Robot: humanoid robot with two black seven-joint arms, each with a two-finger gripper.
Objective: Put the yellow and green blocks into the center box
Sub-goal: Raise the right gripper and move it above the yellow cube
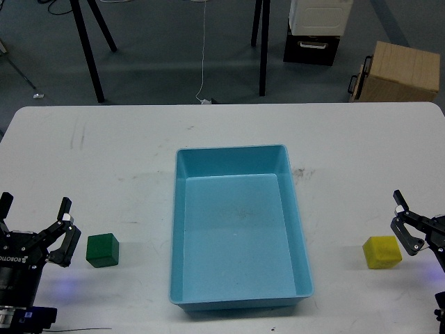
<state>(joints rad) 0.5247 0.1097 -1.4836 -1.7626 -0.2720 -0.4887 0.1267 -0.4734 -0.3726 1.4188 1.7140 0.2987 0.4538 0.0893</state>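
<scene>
The left claw [35, 223] sits at the lower left corner of the view with its fingers spread wide and nothing between them. One finger [64, 243] stands just beside the green block, apart from it by a narrow gap. The right claw [405, 224] shows only partly at the right edge. Its visible fingers look parted and hold nothing, though the rest of it is cut off by the frame, so how far it is open cannot be told fully.

The white tabletop [104, 153] fills most of the view and bears faint dark scuffs. In its middle lies the light blue tray [182, 229], long side running away from the robot, with nothing inside it. Beyond the far edge of the tabletop, on the grey floor, a tan cardboard box [405, 71] with a black handle stands at the upper right. Left of it a white box rests on a black case [311, 47]. Dark stand legs [89, 49] rise at the upper left.

The green block [103, 250] rests on the tabletop left of the tray, well apart from its wall. The yellow block [382, 252] rests right of the tray, just beside the right claw and slightly turned.
</scene>
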